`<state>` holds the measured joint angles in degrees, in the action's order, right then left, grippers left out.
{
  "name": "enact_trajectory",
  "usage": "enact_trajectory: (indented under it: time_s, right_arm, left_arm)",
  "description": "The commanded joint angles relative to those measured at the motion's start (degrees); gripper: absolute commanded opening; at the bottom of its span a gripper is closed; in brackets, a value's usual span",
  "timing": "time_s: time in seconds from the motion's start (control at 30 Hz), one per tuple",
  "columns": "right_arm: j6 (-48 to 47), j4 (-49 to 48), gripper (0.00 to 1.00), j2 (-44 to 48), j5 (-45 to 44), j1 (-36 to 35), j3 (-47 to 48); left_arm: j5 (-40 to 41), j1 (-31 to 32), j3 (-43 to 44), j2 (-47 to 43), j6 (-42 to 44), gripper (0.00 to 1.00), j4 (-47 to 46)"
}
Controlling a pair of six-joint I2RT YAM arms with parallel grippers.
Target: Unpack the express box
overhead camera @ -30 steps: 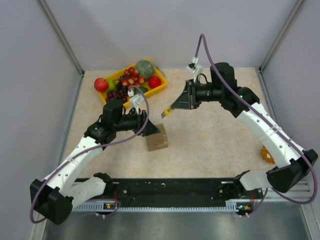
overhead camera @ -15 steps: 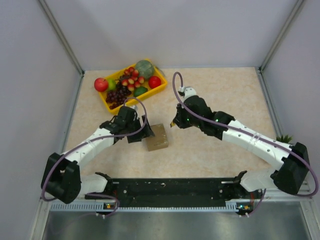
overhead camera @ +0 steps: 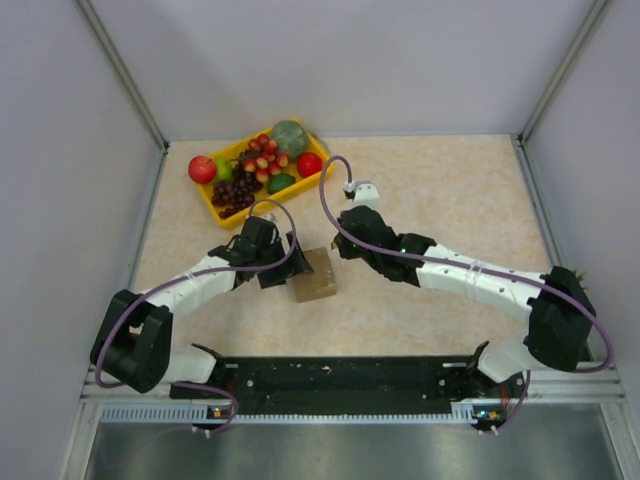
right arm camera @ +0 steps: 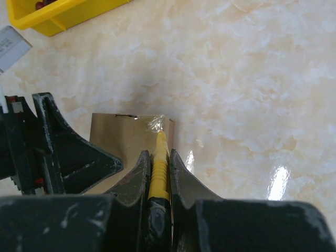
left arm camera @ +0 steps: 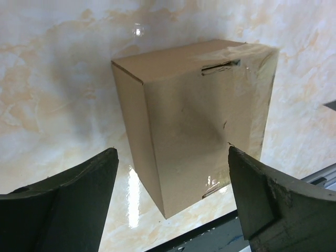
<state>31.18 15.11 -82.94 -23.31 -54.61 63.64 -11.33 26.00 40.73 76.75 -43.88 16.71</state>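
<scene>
Right gripper (right arm camera: 157,160) drops in from 1 o'clock, clamped on a yellow cutter (right arm camera: 158,181) — tip at the taped corner of the express box (overhead camera: 312,275), mid-table. Left gripper (left arm camera: 173,157), spread wide, straddles it. Slice shallow, box braced.

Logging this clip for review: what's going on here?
A robot looks set to cut open the closed cardboard box mid-table. The right hand is shut on a slim yellow cutter, tip at the box's taped corner. The left hand is open beside the box, not gripping it. The yellow fruit tray sits apart at the back left.
</scene>
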Motion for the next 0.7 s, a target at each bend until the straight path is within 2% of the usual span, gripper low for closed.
enact_trajectory:
  time_s: [0.0,0.17,0.27,0.37,0.53,0.67]
  right_arm:
    - [0.38,-7.46,0.00,-1.26,-3.23,-0.94,-2.72]
    - [0.11,-10.10,0.00,-2.32,-3.41,-1.29,-4.04]
    - [0.20,-10.98,0.00,-2.41,-3.50,-1.20,-4.49]
    - [0.20,-11.60,0.00,-2.67,-3.14,-1.38,-4.57]
    - [0.55,-11.42,0.00,-2.67,-3.06,-1.55,-4.57]
    - [0.20,-11.60,0.00,-3.19,-3.14,-2.17,-4.14]
  left_arm:
    - [-0.09,-0.33,-0.39,-0.02,-0.51,0.90,-4.93]
    - [-1.06,-0.68,0.66,2.43,-0.42,0.90,-5.28]
    - [-0.89,-1.04,2.15,5.24,-0.68,0.87,-3.09]
    - [0.08,-1.91,2.51,7.00,-1.21,0.81,0.34]
    - [-2.02,-3.41,0.67,7.36,-1.74,0.59,-0.45]
    - [-3.08,-3.67,0.31,7.54,-1.65,0.51,-0.62]
